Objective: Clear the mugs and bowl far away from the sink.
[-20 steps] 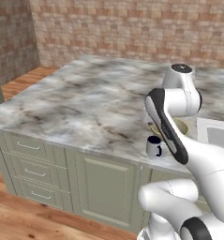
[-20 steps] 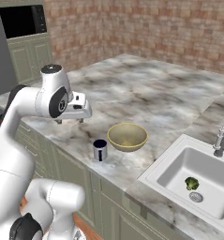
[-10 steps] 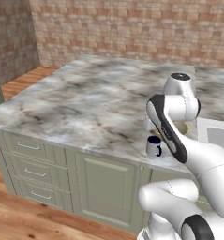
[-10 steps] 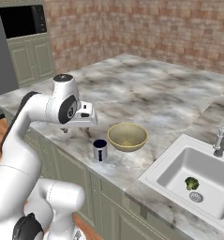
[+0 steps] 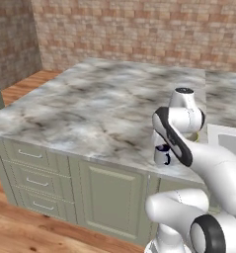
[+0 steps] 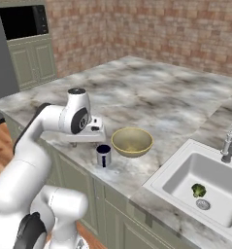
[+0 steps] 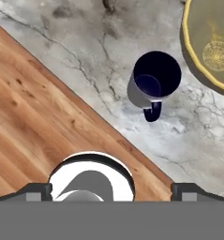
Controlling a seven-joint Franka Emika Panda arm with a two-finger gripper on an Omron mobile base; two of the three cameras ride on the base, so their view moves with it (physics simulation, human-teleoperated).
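A white mug with a dark navy inside stands near the counter's front edge, also seen as the mug and the mug, its handle turned toward the hand camera. Just behind it to the right sits the wide yellowish-tan bowl, whose rim shows as the bowl. My gripper hovers over the counter edge left of the mug, pointing down. In the hand view the gripper is open and empty. The white sink lies to the right of the bowl.
A green broccoli piece lies in the sink basin by the drain, and the chrome faucet rises behind it. The marble counter stretches far back and left. Wooden floor lies below the counter edge.
The arm has swung down and toward the mug, bringing the hand lower over the counter's front edge. The jaws stayed open. Mug and bowl have not moved.
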